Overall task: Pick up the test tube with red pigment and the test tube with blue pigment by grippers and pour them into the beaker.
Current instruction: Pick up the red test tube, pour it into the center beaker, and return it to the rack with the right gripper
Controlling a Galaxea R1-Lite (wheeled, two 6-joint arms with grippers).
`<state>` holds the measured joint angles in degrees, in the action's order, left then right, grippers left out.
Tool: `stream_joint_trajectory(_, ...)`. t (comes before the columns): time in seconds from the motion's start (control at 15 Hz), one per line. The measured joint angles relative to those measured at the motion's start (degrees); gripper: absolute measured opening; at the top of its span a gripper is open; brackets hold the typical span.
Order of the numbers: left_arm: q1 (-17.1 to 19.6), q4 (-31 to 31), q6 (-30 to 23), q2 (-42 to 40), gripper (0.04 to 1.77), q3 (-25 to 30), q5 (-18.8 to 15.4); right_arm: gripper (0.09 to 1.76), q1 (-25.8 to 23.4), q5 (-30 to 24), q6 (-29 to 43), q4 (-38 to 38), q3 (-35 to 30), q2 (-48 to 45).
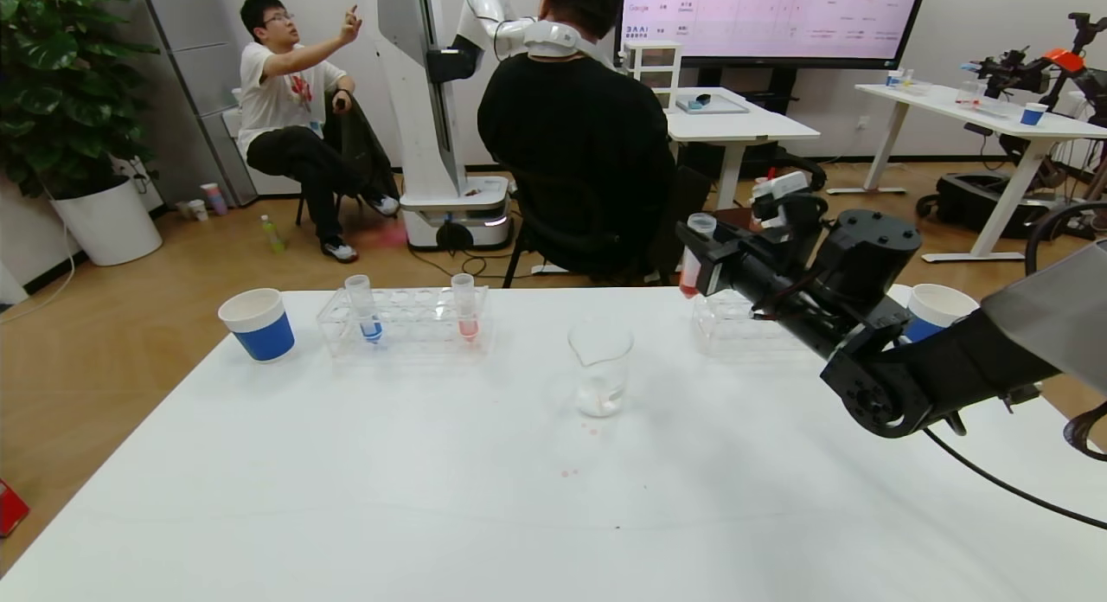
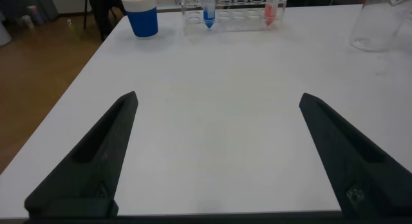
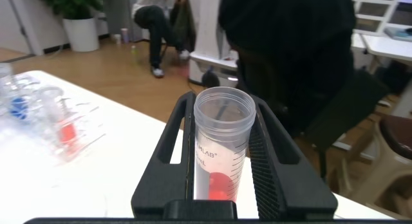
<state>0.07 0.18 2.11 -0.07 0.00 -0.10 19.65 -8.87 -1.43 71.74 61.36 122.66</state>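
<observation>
My right gripper [image 1: 702, 249] is shut on the test tube with red pigment [image 1: 689, 284] and holds it upright in the air over the far right of the table, right of the beaker. The right wrist view shows the tube [image 3: 222, 140] clamped between the fingers [image 3: 168, 140], open rim up, orange-red liquid at the bottom. The empty glass beaker [image 1: 600, 368] stands mid-table. The test tube with blue pigment [image 1: 365, 312] stands in the left rack [image 1: 406, 329]. My left gripper [image 2: 217, 96] is open low over bare tabletop and holds nothing. It does not show in the head view.
A paler pink-red tube [image 1: 466, 312] shares the left rack. An empty clear rack [image 1: 735, 325] lies under the held tube. Blue-and-white paper cups stand at far left [image 1: 258, 325] and far right [image 1: 932, 308]. A few pink drops mark the table [image 1: 432, 498] near the beaker.
</observation>
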Motion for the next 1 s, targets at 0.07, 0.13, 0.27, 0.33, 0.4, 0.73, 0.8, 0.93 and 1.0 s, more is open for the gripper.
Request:
stream_joint_trajectory(0.07,0.0,0.0,0.0,0.0,1.75,0.0,0.0,0.51,1.27,-1.4,-1.44,0.94,-0.91,0.3)
stream_joint_trajectory(0.13,0.0,0.0,0.0,0.0,1.75,0.0,0.02,0.51,2.43,-2.62,-3.39,1.55,-1.68,0.62)
stream_joint_trajectory(0.27,0.0,0.02,0.01,0.0,1.75,0.0,0.0,0.51,4.13,-6.56,-8.7,5.16,-3.28,1.32)
stream_joint_trajectory(0.33,0.0,0.0,0.01,0.0,1.75,0.0,0.0,0.51,4.51,-8.18,-12.3,6.34,-3.8,1.67)
stream_joint_trajectory(0.4,0.0,0.0,-0.02,0.0,1.75,0.0,0.0,0.51,4.77,-9.59,-16.46,6.84,-4.08,2.01)
stream_joint_trajectory(0.73,0.0,0.0,0.0,0.0,1.75,0.0,0.0,0.51,4.55,-16.09,-28.61,8.35,-4.28,2.78)
stream_joint_trajectory(0.8,0.0,0.0,0.0,0.0,1.75,0.0,0.0,0.51,4.4,-16.45,-29.44,10.18,-3.94,3.3)
stream_joint_trajectory(0.93,0.0,0.0,0.0,0.0,1.75,0.0,0.0,0.51,4.24,-17.69,-30.03,15.14,-3.01,5.06)
stream_joint_trajectory(1.0,0.0,0.0,0.0,0.0,1.75,0.0,0.0,0.51,4.27,-19.04,-31.06,16.93,-2.62,5.97)
